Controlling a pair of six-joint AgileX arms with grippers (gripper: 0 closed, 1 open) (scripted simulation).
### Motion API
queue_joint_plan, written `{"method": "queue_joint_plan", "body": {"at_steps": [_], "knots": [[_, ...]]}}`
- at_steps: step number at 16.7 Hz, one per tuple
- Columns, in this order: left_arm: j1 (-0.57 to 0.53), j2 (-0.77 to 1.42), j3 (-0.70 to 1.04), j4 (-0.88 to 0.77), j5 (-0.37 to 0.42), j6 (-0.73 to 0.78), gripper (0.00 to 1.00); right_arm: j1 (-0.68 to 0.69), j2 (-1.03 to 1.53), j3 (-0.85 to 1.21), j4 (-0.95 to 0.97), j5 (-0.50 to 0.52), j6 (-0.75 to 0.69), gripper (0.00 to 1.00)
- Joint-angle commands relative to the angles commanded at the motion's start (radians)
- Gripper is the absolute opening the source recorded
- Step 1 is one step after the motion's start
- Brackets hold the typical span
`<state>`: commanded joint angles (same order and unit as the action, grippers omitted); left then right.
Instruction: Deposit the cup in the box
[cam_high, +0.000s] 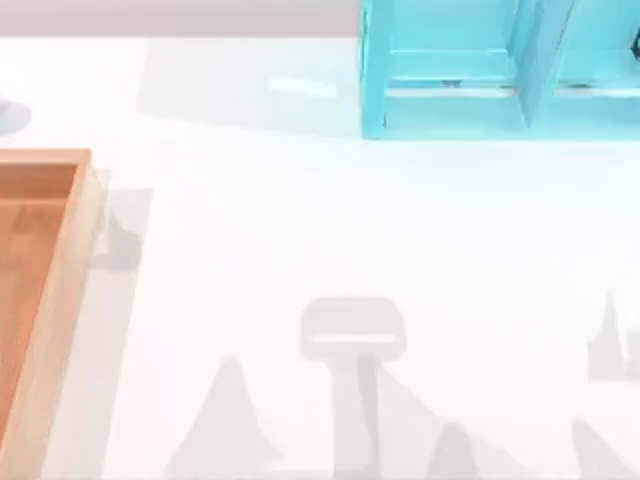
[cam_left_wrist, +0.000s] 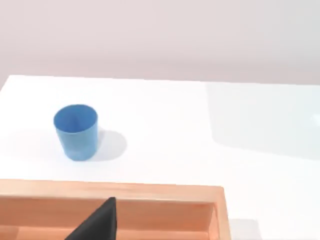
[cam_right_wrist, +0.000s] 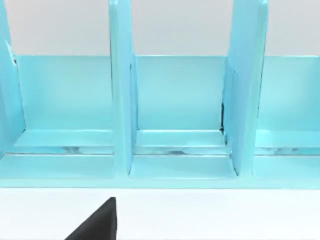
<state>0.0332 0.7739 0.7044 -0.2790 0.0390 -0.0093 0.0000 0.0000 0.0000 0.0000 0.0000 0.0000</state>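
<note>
Cup, blue, stands just beyond the box, whole in view.

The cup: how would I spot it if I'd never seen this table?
Find the large wooden box at the table's left edge. Just outside its tan rim, not touching it, stands the cup. It is the one small, round, blue thing, upright and open-topped, unlike the turquoise compartmented frame.
</note>
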Motion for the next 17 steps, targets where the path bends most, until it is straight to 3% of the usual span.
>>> {"method": "queue_joint_plan", "body": {"at_steps": [10, 17], "knots": [[0.062, 0.969, 0.943, -0.418, 0.041, 0.049, 1.00, 0.000, 0.000, 0.000, 0.000, 0.000, 0.000, 1.00], [0.114, 1.464, 1.480, -0.690, 0.054, 0.128, 1.00, 0.000, 0.000, 0.000, 0.000, 0.000, 0.000, 1.00]]}}
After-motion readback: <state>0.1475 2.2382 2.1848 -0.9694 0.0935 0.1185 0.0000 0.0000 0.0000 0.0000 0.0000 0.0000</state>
